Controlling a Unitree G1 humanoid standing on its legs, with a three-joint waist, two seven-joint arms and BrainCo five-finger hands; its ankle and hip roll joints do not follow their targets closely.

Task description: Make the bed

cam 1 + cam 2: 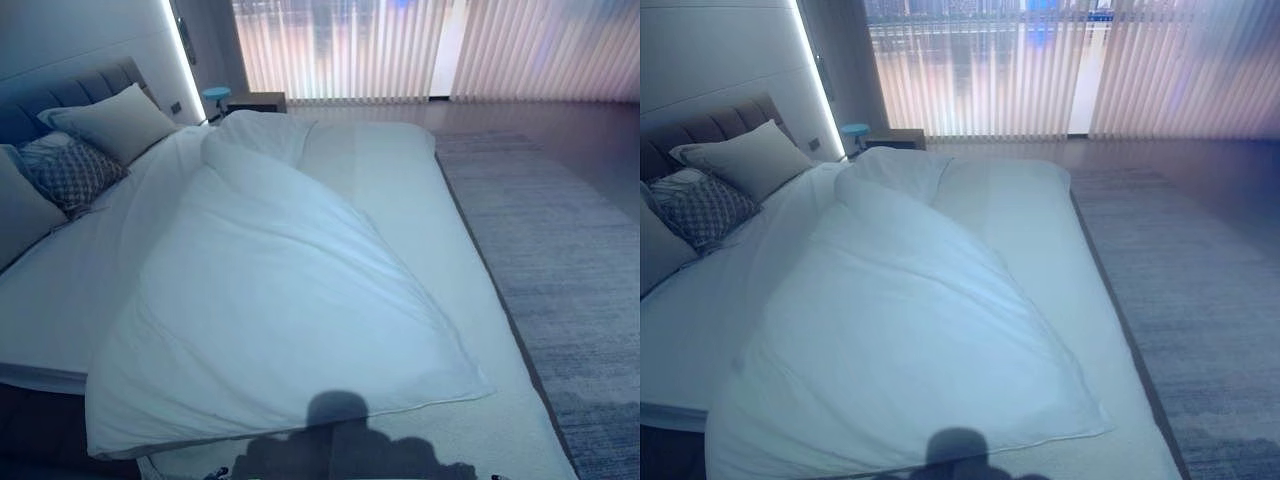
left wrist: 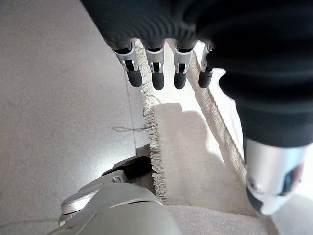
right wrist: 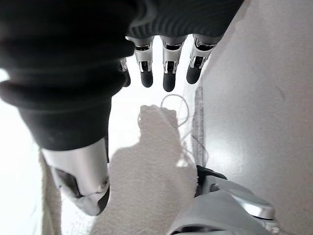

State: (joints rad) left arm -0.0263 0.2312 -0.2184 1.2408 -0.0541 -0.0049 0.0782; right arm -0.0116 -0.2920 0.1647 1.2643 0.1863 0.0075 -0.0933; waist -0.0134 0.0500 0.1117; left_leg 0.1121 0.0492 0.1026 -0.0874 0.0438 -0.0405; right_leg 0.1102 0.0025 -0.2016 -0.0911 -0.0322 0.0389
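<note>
Fingers (image 2: pixel 157 73) of the left hand (image 2: pixel 161 29) hang straight and relaxed, holding nothing; past them, in the left wrist view, lies the fringed edge of a beige throw (image 2: pixel 186 161) on the bed, beside the grey floor (image 2: pixel 58 98). On the right hand (image 3: pixel 146 29) the fingers (image 3: pixel 168 73) are also straight and released, with the thumb apart from them, above a pale cloth and the same grey floor.

From the head views, the bed (image 1: pixel 470 300) reaches away from the camera, with its headboard (image 1: pixel 70 95) on the left. A white duvet (image 1: pixel 270 300) lies on it crookedly — it is bunched up near the far end and spreads wide toward the near end. Its near edge runs slanted across the mattress. On the right of the duvet a long strip of bare sheet is uncovered, up to the right edge of the bed. On the left another strip of sheet shows, between the duvet and the pillows.

Three pillows lie by the headboard: a plain one (image 1: pixel 115 120) farthest, a patterned one (image 1: pixel 70 172) next to it, touching, and a third (image 1: pixel 18 210) at the picture's left edge.

Right of the bed a grey carpet (image 1: pixel 570 280) gives wide open room along that side. Behind the bed stands a small dark nightstand (image 1: pixel 255 101), and vertical blinds (image 1: pixel 400 50) cover the window.
</note>
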